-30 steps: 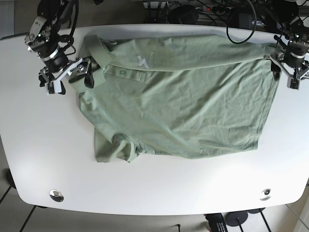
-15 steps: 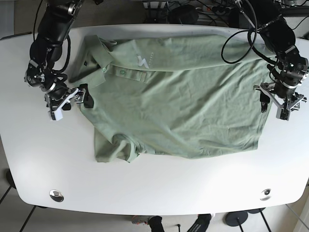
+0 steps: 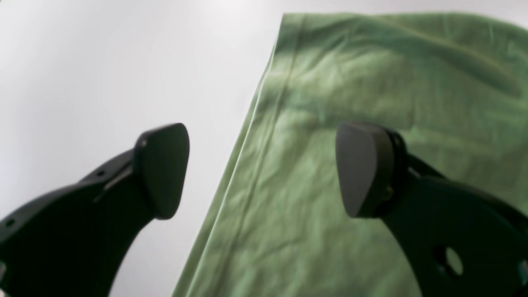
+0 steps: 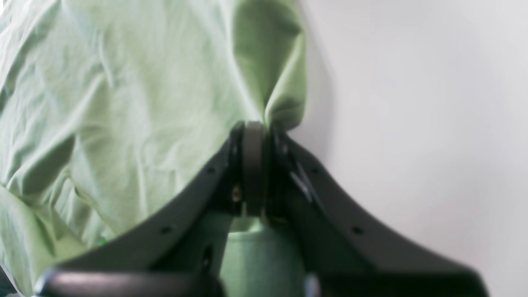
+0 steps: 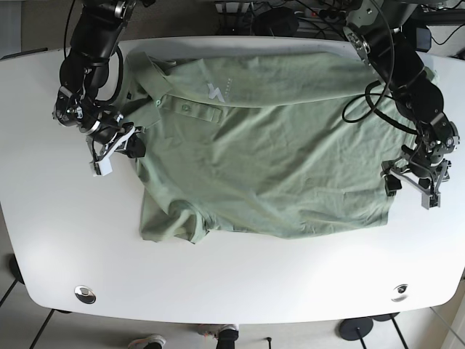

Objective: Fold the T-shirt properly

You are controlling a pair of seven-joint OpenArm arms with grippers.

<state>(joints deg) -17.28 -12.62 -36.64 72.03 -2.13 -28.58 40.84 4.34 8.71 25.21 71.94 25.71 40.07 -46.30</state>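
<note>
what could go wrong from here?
1. Right hand is shut on only a small pinch of the shirt edge; it may slip once pulled.
2. Left hand is open astride the hem, gripping nothing; a right-side pull alone would likely skew the shirt.
3. The sleeve is bunched and could get trapped in the fold.

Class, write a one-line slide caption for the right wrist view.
Right gripper shut on a fold of the green T-shirt.

White rounded table (image 5: 240, 283) – tiled floor (image 5: 14, 309) below, black cables (image 5: 290, 18) behind far edge.
</note>
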